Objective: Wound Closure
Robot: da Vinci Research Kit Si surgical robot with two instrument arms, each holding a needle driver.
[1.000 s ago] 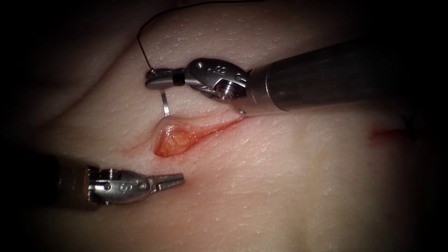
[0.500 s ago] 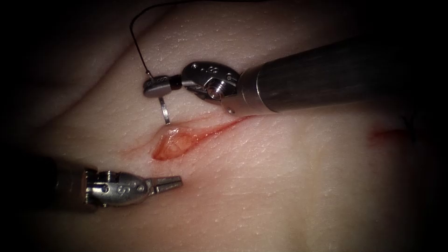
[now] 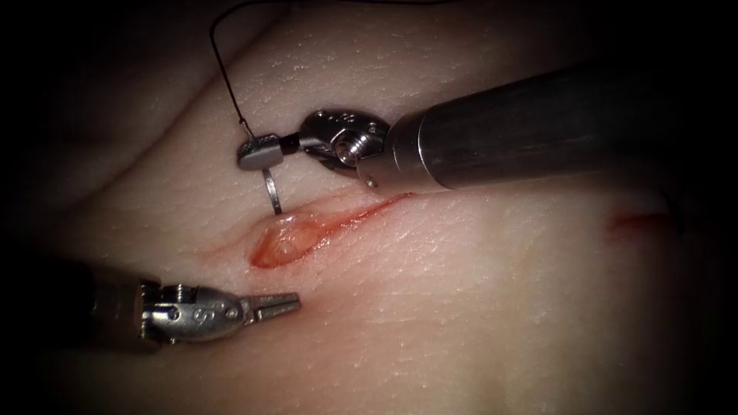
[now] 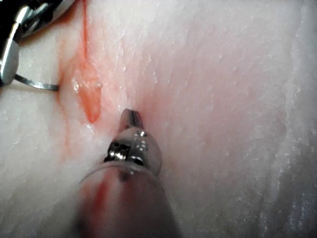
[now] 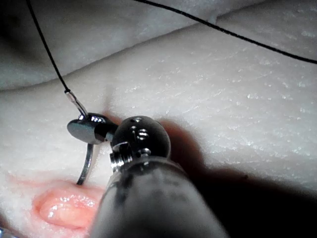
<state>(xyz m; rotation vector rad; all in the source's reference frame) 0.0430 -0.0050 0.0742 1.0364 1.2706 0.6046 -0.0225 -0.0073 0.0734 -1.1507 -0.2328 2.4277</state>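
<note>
right tool (image 3: 258,151) rolled at its wrist, needle (image 3: 272,191) tip lowered to cut (image 3: 286,240) edge

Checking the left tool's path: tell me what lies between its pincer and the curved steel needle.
In the endoscope view, the open red cut lies between the left pincer and the needle.

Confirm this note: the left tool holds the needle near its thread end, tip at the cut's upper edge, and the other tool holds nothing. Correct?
Not quite: the right tool holds the needle, as the endoscope view shows. The grip near the thread end and the tip at the upper edge of the cut stand. The left tool holds nothing.
</note>
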